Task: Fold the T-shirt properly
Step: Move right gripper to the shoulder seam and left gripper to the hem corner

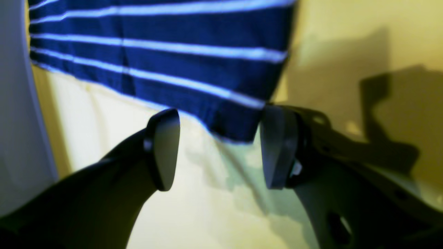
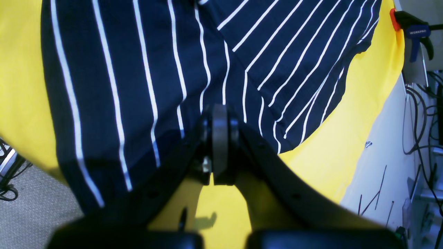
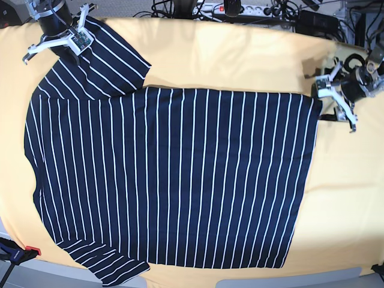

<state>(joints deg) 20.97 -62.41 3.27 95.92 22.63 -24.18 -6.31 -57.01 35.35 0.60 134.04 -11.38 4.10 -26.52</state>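
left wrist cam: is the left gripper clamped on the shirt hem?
No. The left gripper stands open, its pads apart on either side of the T-shirt corner, with yellow cloth visible between them.

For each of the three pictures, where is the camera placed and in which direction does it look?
Left wrist: on the left arm, looking past the open left gripper at a corner of the T-shirt.
Right wrist: on the right arm, looking past the shut right gripper held above the striped fabric.
Base: overhead, looking down on the yellow cloth; both arms show at the far corners.
All three views share the T-shirt.
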